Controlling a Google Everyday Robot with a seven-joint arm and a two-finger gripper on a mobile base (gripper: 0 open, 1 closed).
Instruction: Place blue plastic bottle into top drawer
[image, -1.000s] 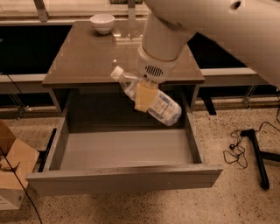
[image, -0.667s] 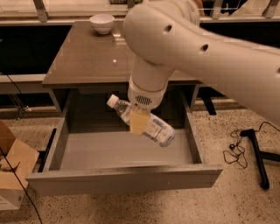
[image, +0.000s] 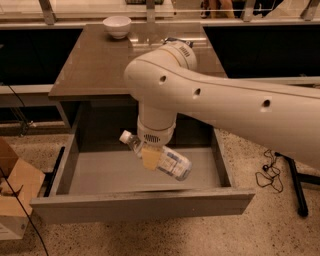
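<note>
gripper: points straight down over the open drawer, in its middle part; closed on the bottle's body, with one tan finger pad lying across the near side of the bottle.
blue plastic bottle: pinched in the gripper, lying tilted; the white cap points up and to the far left, the base down and to the near right. It is inside the outline of the drawer, over the drawer floor; whether the base touches the floor cannot be told.
top drawer: pulled fully out toward the near side; grey, wide and shallow, with a plain front panel.
arm: white, reaching in from the right, bending above the table's near edge and dropping to the gripper.
table: brown top, directly behind and above the drawer.
white bowl: on the far left part of the table top, well apart from the gripper.
cardboard box: on the speckled floor, just left of the drawer.
black cable: on the floor, right of the drawer.
</note>
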